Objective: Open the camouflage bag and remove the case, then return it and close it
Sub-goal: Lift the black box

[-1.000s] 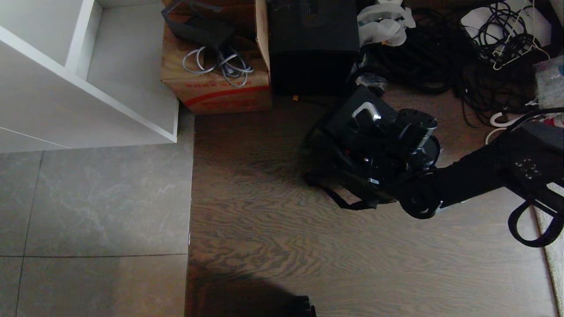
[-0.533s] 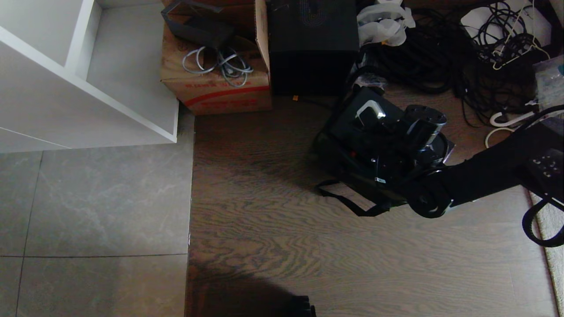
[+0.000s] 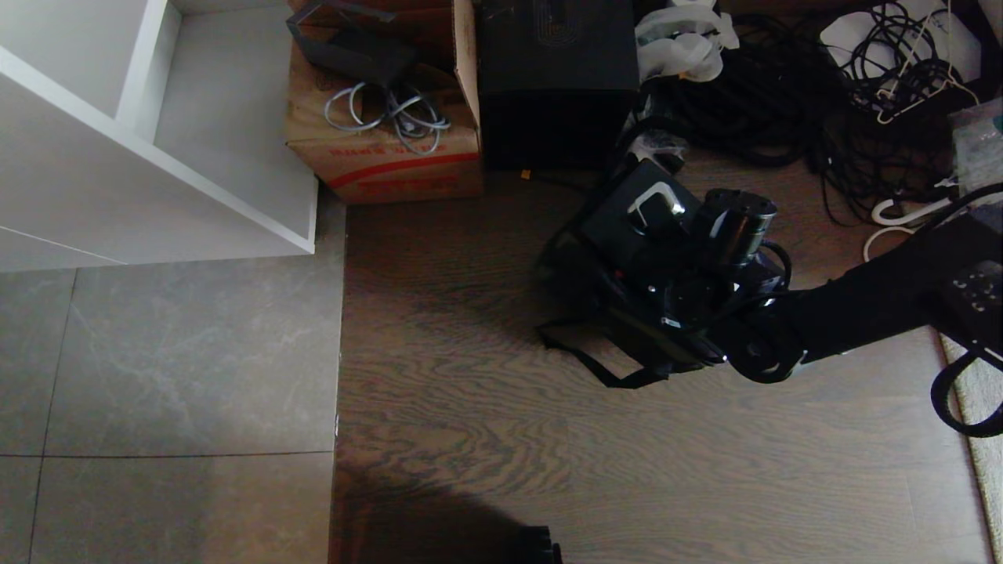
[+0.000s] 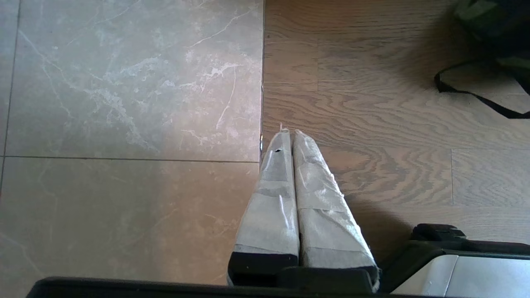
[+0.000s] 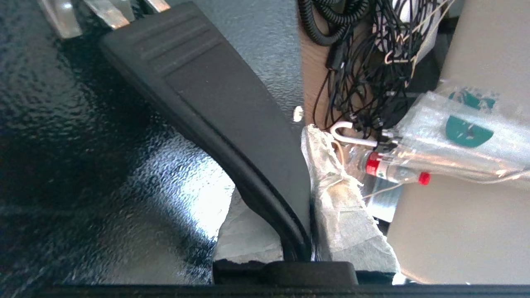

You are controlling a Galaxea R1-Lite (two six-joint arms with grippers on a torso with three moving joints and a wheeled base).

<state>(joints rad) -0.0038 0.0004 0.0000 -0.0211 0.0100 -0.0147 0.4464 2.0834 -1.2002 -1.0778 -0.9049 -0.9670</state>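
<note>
My right gripper (image 5: 285, 194) is shut on the case's black handle bar (image 5: 215, 103), a taped finger (image 5: 343, 207) on each side of it. In the head view the flat black case (image 3: 619, 223) with a silver bracket (image 3: 654, 196) is tilted up over the dark camouflage bag (image 3: 580, 290) on the wood floor. The case's lower end is hidden by my wrist and the bag. The bag's black strap (image 3: 603, 368) trails toward me. In the left wrist view my left gripper (image 4: 288, 133) hangs shut and empty over the floor, far from the bag (image 4: 497, 25).
Behind the bag stand a tall plain black box (image 3: 556, 78) and a brown carton (image 3: 384, 133) with cables. Tangled black cables (image 3: 783, 102) and white hangers cover the back right. A white shelf unit (image 3: 157, 157) fills the back left. A rug edge (image 3: 979, 407) lies at right.
My right wrist has rolled while gripping the handle. The case and bag swung a little to the right, then back left, and the strap shifted with them. The left arm stayed still.
</note>
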